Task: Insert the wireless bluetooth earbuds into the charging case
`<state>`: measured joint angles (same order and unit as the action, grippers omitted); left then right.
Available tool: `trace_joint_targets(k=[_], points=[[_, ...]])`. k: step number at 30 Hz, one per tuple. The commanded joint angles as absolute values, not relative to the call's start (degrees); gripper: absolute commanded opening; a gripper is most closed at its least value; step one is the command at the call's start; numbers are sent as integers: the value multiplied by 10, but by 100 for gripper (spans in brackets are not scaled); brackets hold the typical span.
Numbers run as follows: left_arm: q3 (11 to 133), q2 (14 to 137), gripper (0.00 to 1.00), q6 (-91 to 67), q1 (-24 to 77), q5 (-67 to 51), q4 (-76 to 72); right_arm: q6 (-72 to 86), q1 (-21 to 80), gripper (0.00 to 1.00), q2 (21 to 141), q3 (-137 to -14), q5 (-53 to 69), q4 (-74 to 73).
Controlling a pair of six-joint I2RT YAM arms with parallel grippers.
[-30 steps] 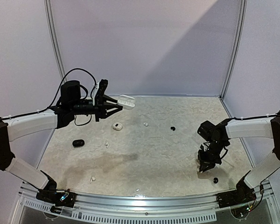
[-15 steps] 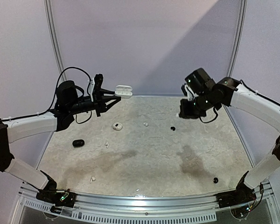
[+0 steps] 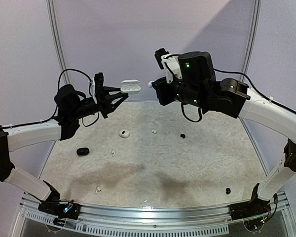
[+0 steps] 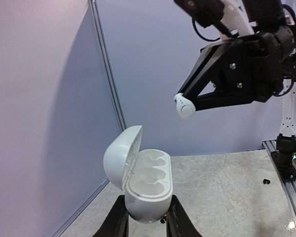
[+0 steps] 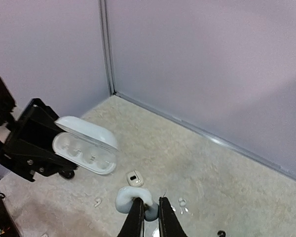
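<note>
Between pale lilac walls [image 3: 138, 44], the mottled beige table [image 3: 187, 163] carries scattered earbuds [image 3: 154, 132].

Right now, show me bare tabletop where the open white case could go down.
Widest: the marbled tabletop between the front white earbud and front black earbud. Crowded: back left, around the small white case and black oval case.

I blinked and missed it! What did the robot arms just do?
The right gripper swung from low over the table's near right up and back-left, carrying a white earbud close to the open case. The left gripper raised that case slightly, still gripping it. Loose buds and other cases stayed put.
</note>
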<state>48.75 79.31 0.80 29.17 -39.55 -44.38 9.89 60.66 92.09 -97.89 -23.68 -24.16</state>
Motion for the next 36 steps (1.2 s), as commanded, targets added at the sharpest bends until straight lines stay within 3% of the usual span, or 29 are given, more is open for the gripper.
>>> trace_joint_targets(k=[1, 24, 36], points=[[482, 795, 0, 16, 303, -385, -481, -15, 637, 0, 936, -990, -303, -139], [481, 794, 0, -23, 311, -362, -486, -51, 650, 0, 997, -1018, -256, -101], [493, 795, 0, -57, 315, -370, -463, -76, 650, 0, 1024, -1024, -308, -95]])
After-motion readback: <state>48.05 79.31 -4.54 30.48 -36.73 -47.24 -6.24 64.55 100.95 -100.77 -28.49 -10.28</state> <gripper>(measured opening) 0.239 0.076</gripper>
